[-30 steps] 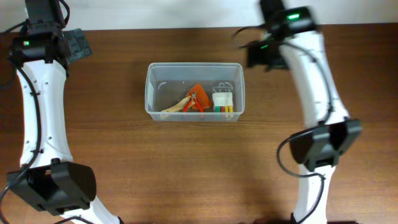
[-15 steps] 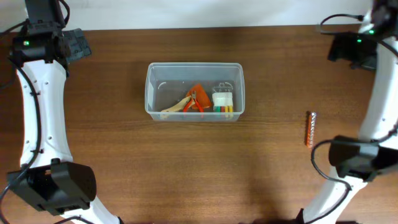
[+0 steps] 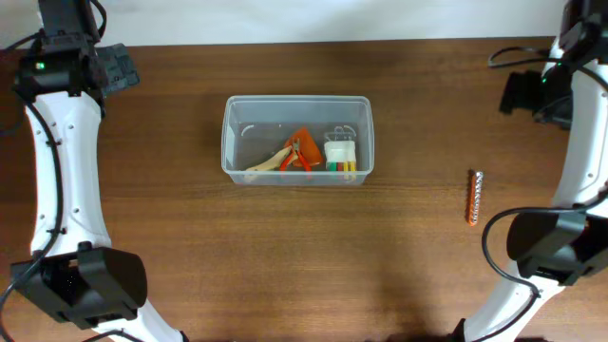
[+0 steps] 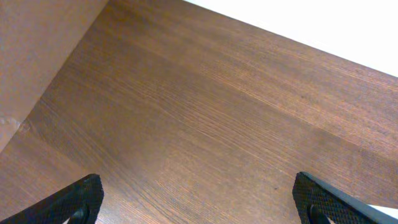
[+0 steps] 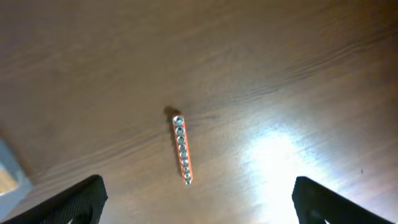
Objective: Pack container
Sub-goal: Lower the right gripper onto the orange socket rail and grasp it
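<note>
Container sits on the desk a little left of the middle, its long side running left to right, upright and open at the top. Inside, toward its near side, lie an orange piece, a pale stick touching it on the left, and a small clear packet of coloured bits against the right wall. Well apart to the right, an orange strip with a row of silver studs lies alone on the wood. The left pincer hovers over the far left corner of the desk, jaws spread wide, gripping nothing, with only wood below. The right pincer hangs at the far right, likewise wide and gripping nothing, its camera looking down on the strip
</note>
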